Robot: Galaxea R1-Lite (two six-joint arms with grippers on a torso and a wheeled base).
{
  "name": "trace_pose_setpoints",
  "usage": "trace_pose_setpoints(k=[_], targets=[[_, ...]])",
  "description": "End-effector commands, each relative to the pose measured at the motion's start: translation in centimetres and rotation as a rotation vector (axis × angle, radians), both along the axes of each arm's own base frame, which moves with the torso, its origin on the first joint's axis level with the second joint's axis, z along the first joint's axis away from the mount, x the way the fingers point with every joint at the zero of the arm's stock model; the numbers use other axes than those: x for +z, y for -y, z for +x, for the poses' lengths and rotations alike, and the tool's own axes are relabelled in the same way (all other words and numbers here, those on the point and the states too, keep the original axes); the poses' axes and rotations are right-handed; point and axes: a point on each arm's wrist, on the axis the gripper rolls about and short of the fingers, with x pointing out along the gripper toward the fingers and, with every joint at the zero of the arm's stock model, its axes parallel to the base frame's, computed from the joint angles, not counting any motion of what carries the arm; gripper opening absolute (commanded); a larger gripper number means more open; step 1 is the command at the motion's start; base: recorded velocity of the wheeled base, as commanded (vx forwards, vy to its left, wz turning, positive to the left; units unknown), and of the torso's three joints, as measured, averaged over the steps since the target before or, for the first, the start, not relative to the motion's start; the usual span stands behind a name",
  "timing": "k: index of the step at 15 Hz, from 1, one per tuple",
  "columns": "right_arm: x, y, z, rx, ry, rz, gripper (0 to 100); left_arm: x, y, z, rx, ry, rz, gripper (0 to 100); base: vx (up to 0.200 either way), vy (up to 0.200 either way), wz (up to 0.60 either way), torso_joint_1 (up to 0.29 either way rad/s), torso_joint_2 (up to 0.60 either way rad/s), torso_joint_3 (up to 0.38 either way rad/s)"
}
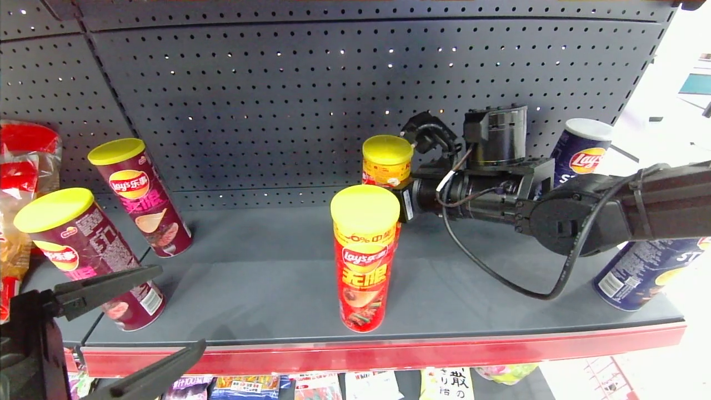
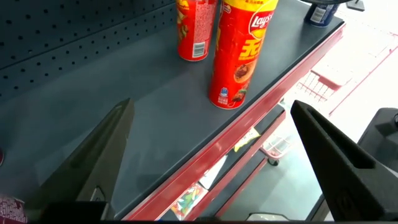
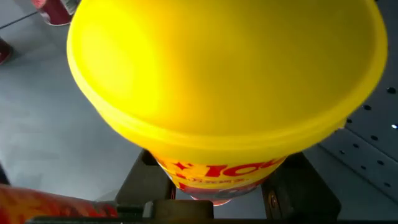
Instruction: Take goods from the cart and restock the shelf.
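Two red chips cans with yellow lids stand mid-shelf. The front can point(image 1: 364, 261) is near the shelf's red edge; the rear can point(image 1: 387, 161) stands behind it by the pegboard. My right gripper point(image 1: 401, 194) comes in from the right and is shut on the rear can, whose lid point(image 3: 224, 74) looms over the fingers point(image 3: 140, 183). My left gripper point(image 1: 180, 309) hangs open and holds nothing in front of the shelf's left end. In the left wrist view both red cans point(image 2: 239, 50) point(image 2: 196, 31) stand beyond its open fingers point(image 2: 109, 155).
Two maroon cans point(image 1: 139, 194) point(image 1: 83, 255) lean at the shelf's left, beside snack bags point(image 1: 22, 183). Two blue cans point(image 1: 580, 150) point(image 1: 639, 272) are at the right, behind my right arm. Bare grey shelf point(image 1: 261, 278) lies between the maroon and red cans. Packets point(image 1: 333, 386) fill the shelf below.
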Motion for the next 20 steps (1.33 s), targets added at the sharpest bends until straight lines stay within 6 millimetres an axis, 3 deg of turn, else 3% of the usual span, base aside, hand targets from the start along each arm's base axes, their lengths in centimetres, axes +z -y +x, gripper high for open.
trace_pose_setpoints(k=[1, 19, 20], targets=[[0.3, 0.0, -0.3, 0.004, 0.007, 0.004, 0, -0.1, 0.0, 0.0, -0.001, -0.004, 0.002, 100, 0.000, 0.000, 0.00, 0.000, 0.00, 0.000], [-0.1, -1.1, -0.7, 0.033, -0.003, -0.001, 0, -0.4, 0.1, 0.1, -0.004, -0.016, 0.008, 100, 0.000, 0.000, 0.00, 0.000, 0.00, 0.000], [-0.2, -1.1, -0.7, 0.033, -0.004, -0.001, 100, -0.4, 0.1, 0.1, -0.004, -0.017, 0.009, 100, 0.000, 0.000, 0.00, 0.000, 0.00, 0.000]])
